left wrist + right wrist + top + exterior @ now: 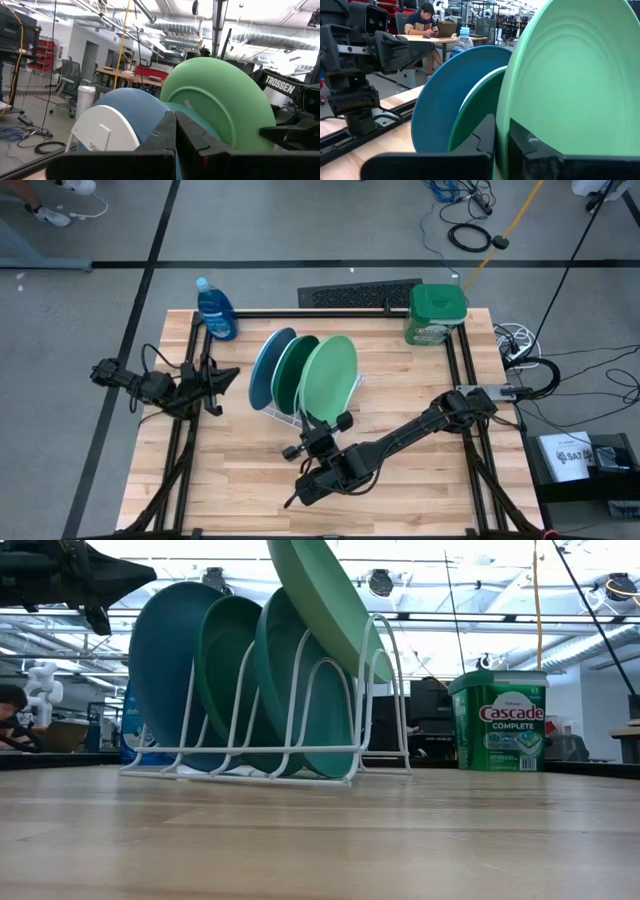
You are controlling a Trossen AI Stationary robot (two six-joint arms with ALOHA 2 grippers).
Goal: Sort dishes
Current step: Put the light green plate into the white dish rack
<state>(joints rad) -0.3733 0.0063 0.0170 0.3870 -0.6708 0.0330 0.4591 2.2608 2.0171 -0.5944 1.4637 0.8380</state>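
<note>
A white wire rack (372, 690) stands at mid-table. In its slots stand a blue plate (165, 670), a dark green plate (225, 680) and a teal plate (300, 700), each on its lower edge. A light green plate (320, 600) is tilted above the rack's right end; my right gripper (325, 422) is shut on it, just near of the rack. My left gripper (232, 376) is shut and empty, hovering left of the rack; in its wrist view (175, 120) the fingers meet. My right gripper pinches the light green plate's rim (501, 131) between its two fingers, at the edge toward the table's near side. The fingers come roughly level from the near side. The plate is held on edge and tilted, its lower part (385, 665) among the rack's end hoops; whether it touches them I cannot tell.
A blue soap bottle (215, 308) stands at the far left corner, a green Cascade tub (436, 313) at the far right, a flat black thing on the floor beyond the far edge. A person (425, 20) sits at a desk beyond the table. Bare wood lies near and right of the rack.
</note>
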